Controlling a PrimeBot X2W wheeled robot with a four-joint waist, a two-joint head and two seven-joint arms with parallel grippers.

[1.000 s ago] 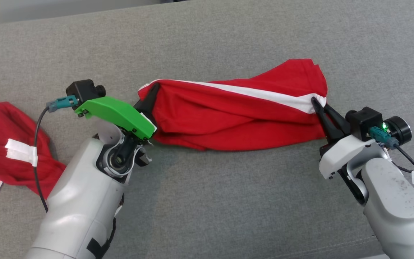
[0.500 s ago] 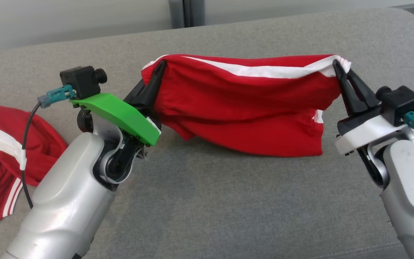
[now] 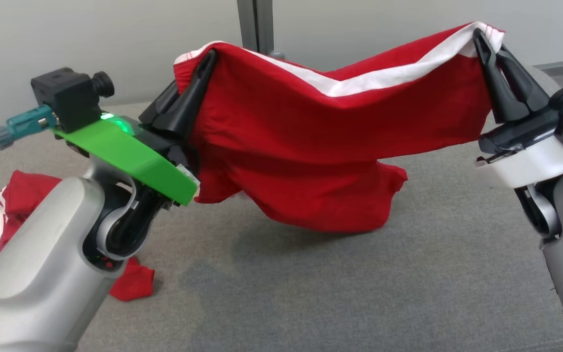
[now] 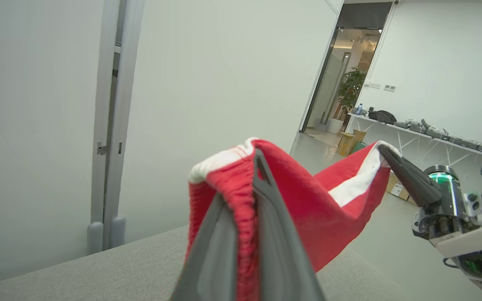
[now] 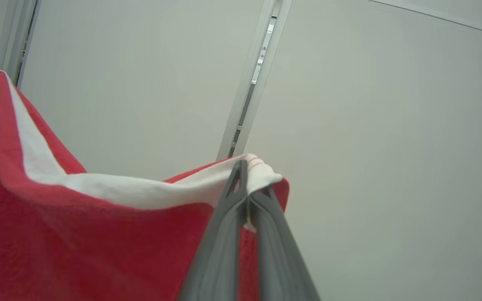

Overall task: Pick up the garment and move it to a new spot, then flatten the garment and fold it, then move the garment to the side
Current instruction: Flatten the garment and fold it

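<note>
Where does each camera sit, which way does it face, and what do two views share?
Head view: on the head, looking forward and down at the grey cushion; forearms, left claw and right claw, both shut on the red garment.
Left wrist view: left wrist, facing a pale wall and doorway; own claw, plus the right claw.
Right wrist view: right wrist, tilted up at the wall; own claw.
Both wrist views share the garment and wall.

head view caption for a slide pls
Left claw and right claw hold the red garment stretched by its white-striped edge over the grey cushion.
</note>
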